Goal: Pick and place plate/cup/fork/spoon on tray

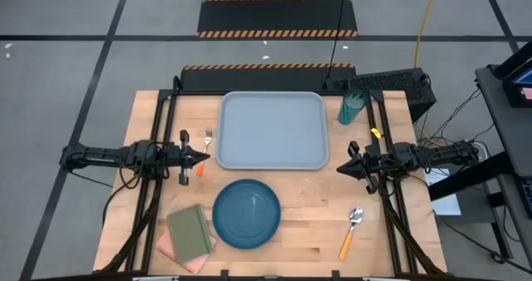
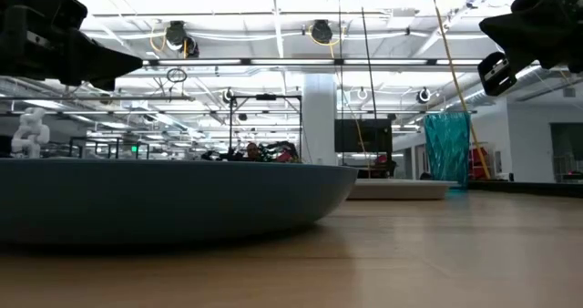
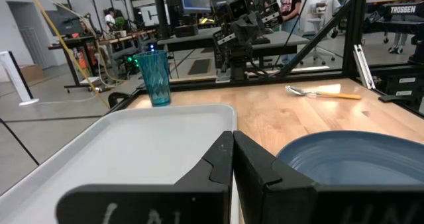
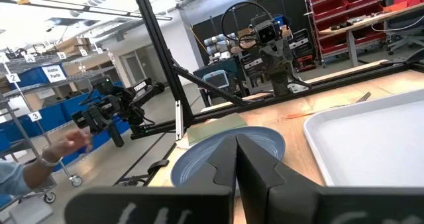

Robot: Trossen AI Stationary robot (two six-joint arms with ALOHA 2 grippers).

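Tray (image 1: 273, 131): bare, at the table's far middle. Plate (image 1: 246, 213) just off its near edge. Cup (image 1: 352, 107) beside the far-right corner; fork (image 1: 207, 139) along the left rim; spoon (image 1: 352, 229) near-right, well apart. Left gripper (image 1: 202, 158) and right gripper (image 1: 342, 168) flank the tray, fingers together.

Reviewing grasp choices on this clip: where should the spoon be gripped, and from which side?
Probably on the spoon's orange handle near its middle, coming straight down with the fingers either side of it. It lies flat on bare wood, bowl toward the tray, with nothing close by. The right gripper, shut and on the spoon's side of the table, looks best placed.
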